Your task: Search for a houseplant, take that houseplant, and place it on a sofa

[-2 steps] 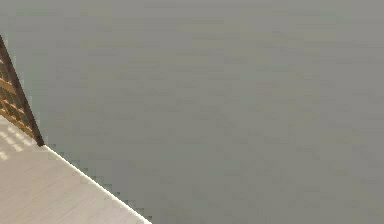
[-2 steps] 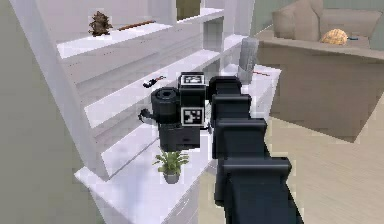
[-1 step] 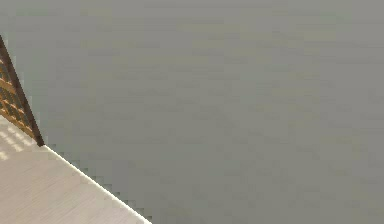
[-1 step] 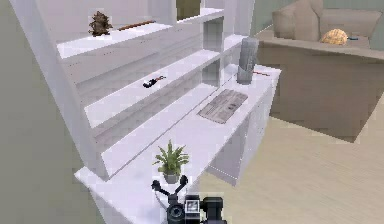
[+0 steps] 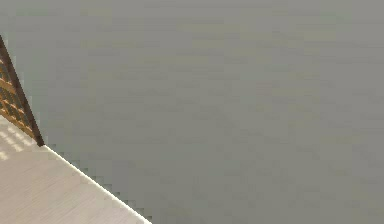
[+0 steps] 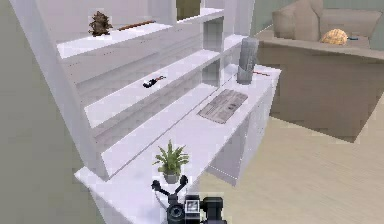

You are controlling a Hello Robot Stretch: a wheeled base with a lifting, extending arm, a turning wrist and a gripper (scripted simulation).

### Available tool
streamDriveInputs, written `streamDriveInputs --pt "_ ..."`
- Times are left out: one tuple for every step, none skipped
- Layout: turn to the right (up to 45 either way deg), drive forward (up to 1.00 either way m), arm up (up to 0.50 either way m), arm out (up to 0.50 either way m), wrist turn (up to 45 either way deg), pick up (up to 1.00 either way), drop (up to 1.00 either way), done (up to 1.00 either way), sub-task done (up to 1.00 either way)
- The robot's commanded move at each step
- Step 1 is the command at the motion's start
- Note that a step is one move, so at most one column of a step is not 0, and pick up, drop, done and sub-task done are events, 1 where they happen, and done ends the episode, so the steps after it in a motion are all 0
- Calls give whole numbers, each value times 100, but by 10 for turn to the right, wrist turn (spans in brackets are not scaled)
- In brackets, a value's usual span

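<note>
Houseplant (image 6: pixel 170 158) with spiky green leaves is shown upright on the smooth white tabletop (image 6: pixel 203 135), lower centre of the arm side view. Just below it is the dark end effector (image 6: pixel 166 190); whether anything is held cannot be told. A boxy tan sofa (image 6: pixel 320 85) is seen upper right.

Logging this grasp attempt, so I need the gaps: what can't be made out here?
Arm side view: whether the end effector holds anything; the small green potted houseplant stands on the white desk top right behind it.
Arm side view: tan upholstered sofa, cut off by the top and right edges.
Arm side view: small dark figure on the top shelf, too small to identify.
</note>
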Motion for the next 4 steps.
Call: streamDriveInputs --pt "0 0 10 0 0 0 0 0 0" --pt "0 0 20 0 0 0 0 0 0" --pt "0 0 0 0 -450 0 0 0 0" --pt "0 0 0 0 -450 0 0 0 0"
